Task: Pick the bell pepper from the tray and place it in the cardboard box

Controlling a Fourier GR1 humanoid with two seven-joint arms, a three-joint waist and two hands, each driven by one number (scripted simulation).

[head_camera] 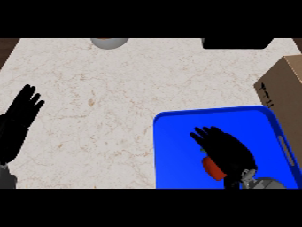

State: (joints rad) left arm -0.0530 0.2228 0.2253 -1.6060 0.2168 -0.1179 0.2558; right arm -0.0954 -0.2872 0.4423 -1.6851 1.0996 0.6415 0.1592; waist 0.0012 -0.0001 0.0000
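A blue tray (179,133) lies at the lower right of the counter. My right hand (226,148) is over the tray, and a red bell pepper (211,167) with a bit of green stem shows at the hand's left edge, mostly hidden beneath it. The hand's fingers point up and left and look only slightly bent; the thumb is hidden, so I cannot tell whether the pepper is held. A cardboard box (290,93) stands at the right edge, just beyond the tray's far right corner. My left hand (16,117) rests open at the left edge, fingers up.
A grey round object (109,42) sits at the counter's far edge, left of centre. A black object (237,43) sits at the far edge toward the right. Dark wood borders the pale stone counter (114,97) at the left.
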